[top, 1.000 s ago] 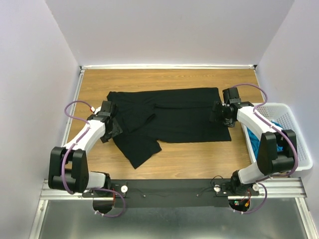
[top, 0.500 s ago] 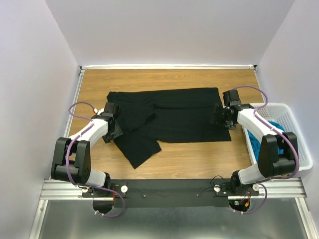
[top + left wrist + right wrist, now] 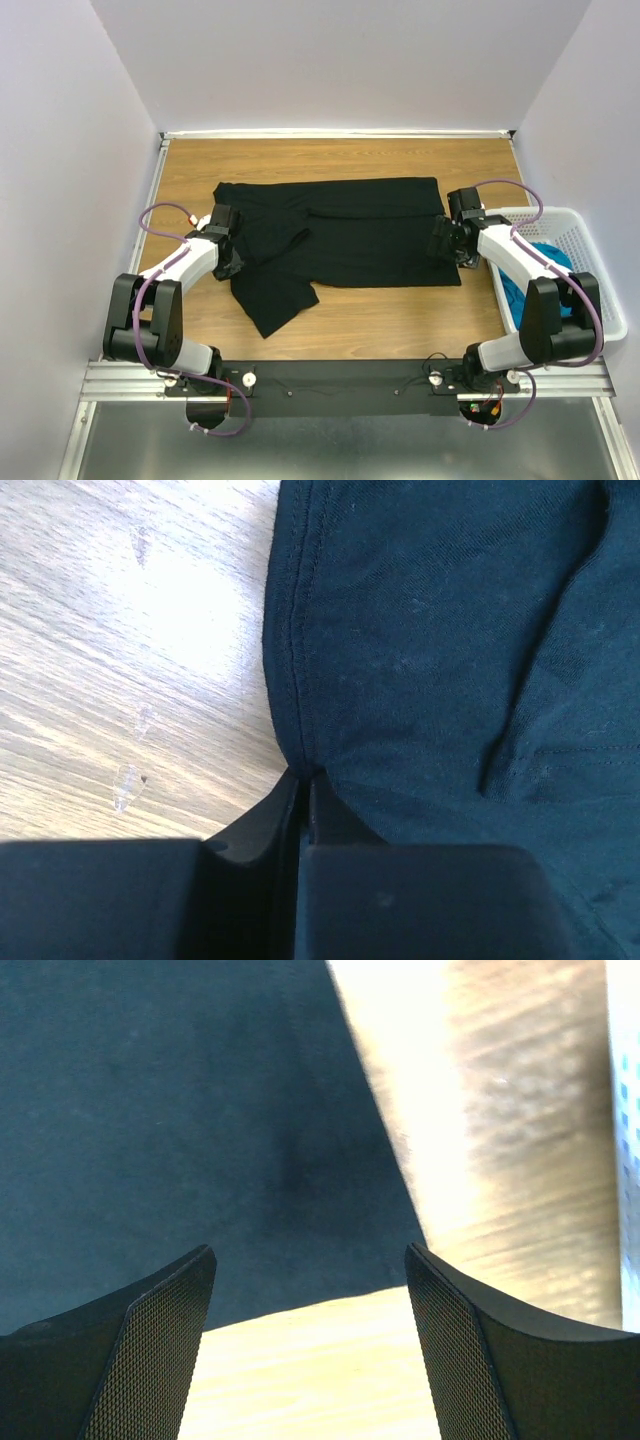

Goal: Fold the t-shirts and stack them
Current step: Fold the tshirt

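Observation:
The black t-shirt (image 3: 350,235) lies spread across the wooden table, with its left part rumpled and a flap pointing toward the near edge. My left gripper (image 3: 232,262) is at the shirt's left edge. In the left wrist view the left gripper (image 3: 303,775) is shut on the stitched hem of the black t-shirt (image 3: 440,650). My right gripper (image 3: 447,245) hangs over the shirt's near right corner. Its jaws (image 3: 308,1260) stand wide open, with the black t-shirt's corner (image 3: 200,1140) and bare wood between them. The teal t-shirt (image 3: 515,288) lies bunched in the basket.
A white lattice basket (image 3: 592,262) stands at the right edge of the table, close to the right arm; its rim shows in the right wrist view (image 3: 630,1160). White walls close in the table on the left, back and right.
The left gripper has closed on the shirt's left hem. The right gripper has slid slightly toward the shirt's near right corner and stays open.

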You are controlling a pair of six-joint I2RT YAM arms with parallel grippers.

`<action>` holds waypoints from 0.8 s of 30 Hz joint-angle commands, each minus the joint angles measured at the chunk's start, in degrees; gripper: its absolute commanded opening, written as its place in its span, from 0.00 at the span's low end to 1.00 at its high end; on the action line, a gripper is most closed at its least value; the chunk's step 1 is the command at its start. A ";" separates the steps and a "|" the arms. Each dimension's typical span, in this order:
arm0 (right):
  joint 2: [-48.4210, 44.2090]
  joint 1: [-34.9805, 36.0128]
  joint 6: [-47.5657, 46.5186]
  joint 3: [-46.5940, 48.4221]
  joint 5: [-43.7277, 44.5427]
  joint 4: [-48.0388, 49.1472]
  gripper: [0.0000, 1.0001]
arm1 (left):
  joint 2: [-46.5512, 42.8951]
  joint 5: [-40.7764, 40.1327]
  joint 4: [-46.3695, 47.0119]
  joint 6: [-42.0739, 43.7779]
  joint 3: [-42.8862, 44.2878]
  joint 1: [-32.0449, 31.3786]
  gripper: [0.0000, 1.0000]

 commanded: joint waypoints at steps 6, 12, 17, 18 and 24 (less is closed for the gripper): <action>-0.83 0.23 7.56 -1.47 6.82 -6.02 0.75 | -1.49 -0.79 -3.34 -0.50 0.79 -0.02 0.02; -0.21 -0.82 9.23 -3.67 6.92 -5.14 0.69 | -1.57 -0.61 -3.43 0.21 1.58 -0.02 0.01; -1.44 -3.46 10.64 -6.75 4.54 -2.68 0.66 | -1.57 -0.79 -3.60 0.56 1.84 0.07 0.01; -1.62 -3.72 10.73 -7.54 4.71 -2.50 0.65 | -1.49 -0.79 -3.60 0.73 1.76 0.07 0.01; -3.20 -6.80 10.90 -10.35 3.31 0.57 0.62 | -1.49 -0.61 -3.43 1.17 1.67 0.07 0.01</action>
